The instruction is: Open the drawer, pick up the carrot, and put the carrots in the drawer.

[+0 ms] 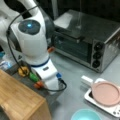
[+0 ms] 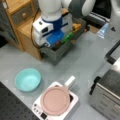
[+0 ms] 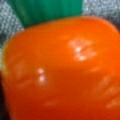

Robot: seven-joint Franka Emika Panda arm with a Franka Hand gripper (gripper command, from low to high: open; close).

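tool | down in open drawer | at carrot | grip state cannot tell

one carrot, one drawer, one toaster oven, one teal bowl, one pink pan.

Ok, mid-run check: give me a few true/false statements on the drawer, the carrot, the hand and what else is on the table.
1. The drawer stands pulled open in a front view. True.
2. The carrot fills the wrist view, green top at the upper edge. True.
3. The carrot lies next to the teal bowl. False: the orange piece sits in the drawer, beside the arm's lower end.
4. The hand shows clearly in both front views. False: the arm's body hides it, reaching down over the drawer.
5. The pink pan sits on the white toy stove. True.
6. The toaster oven door hangs open. False: it looks closed.
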